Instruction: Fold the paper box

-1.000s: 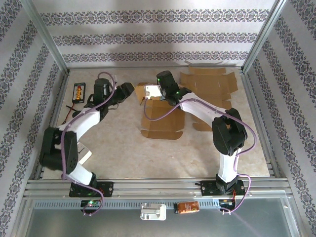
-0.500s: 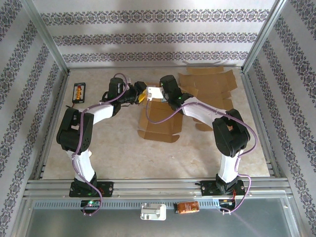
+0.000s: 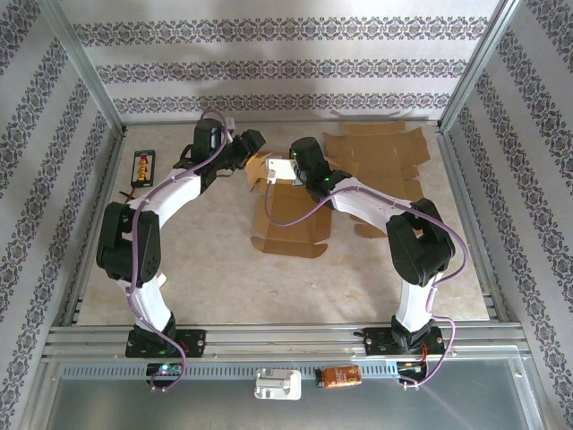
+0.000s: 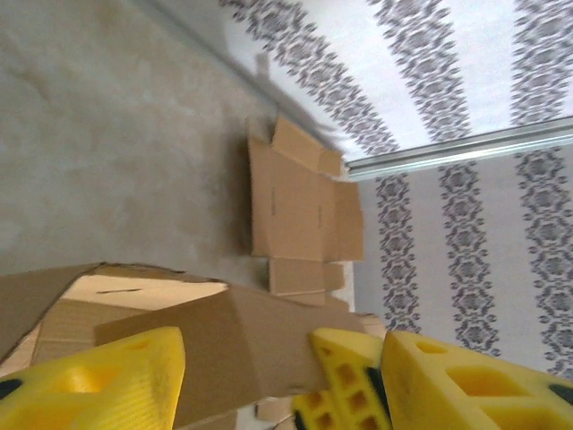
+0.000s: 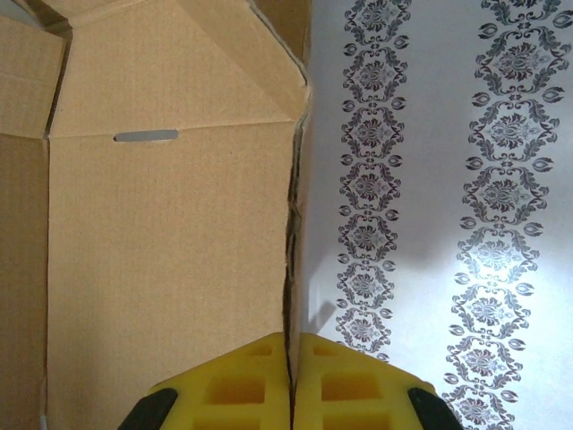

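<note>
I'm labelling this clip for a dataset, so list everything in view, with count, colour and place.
cardboard box: one, brown, half-folded, table centre.
flat cardboard blanks: a stack, count unclear, brown, back right of the table.
black device: one, black with orange, back left of the table.
white part: one, white, on the near rail.
orange pack: one, orange, on the near rail, right of the white part.
table: one, mottled beige, inside a metal frame.
left gripper: one, yellow fingers apart, a box flap between them.
right gripper: one, yellow fingers shut on a box wall's edge.
</note>
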Available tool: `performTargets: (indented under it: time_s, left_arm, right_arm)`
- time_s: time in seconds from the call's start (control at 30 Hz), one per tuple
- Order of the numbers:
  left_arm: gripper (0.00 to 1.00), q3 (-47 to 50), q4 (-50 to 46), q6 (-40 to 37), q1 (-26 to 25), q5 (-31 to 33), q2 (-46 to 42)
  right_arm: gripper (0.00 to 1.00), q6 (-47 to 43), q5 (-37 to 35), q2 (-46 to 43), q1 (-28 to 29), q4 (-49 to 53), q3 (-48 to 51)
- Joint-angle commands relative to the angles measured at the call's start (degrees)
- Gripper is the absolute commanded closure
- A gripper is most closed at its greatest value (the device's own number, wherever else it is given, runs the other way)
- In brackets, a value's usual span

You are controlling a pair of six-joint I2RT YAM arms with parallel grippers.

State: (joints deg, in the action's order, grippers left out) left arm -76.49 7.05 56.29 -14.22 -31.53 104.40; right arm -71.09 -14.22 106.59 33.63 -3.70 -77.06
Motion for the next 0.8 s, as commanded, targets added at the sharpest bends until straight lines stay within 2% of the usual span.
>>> performTargets:
  time_s: [0.0,0.2,0.4,0.67,0.77]
  left_arm:
    - [0.42,-1.4,-4.0,-1.4,-0.8,-2.1,2.7]
    - [0.48,-4.9,-1.7,-0.6,-2.2,-7.8,7.0]
    - [0.52,-6.5,-4.6,-2.2,-2.6,-9.0,8.5]
    - [0.54,-6.5,-16.4,-10.1,-3.6,-4.9,5.7]
    - [0.57,-5.8,-16.9,-10.7,-3.6,-4.0,5.9]
  right_arm:
    - [0.94,0.1,1.4,-0.4,0.6,0.9,1.1]
    - [0.88,-0.1,2.0,0.2,1.2,0.8,1.7]
    - [0.87,0.6,2.0,0.4,1.4,0.5,2.1]
    - [0.84,2.5,2.2,-0.1,1.5,0.1,1.6]
    - [0.8,3.5,2.7,-0.5,1.7,0.0,1.7]
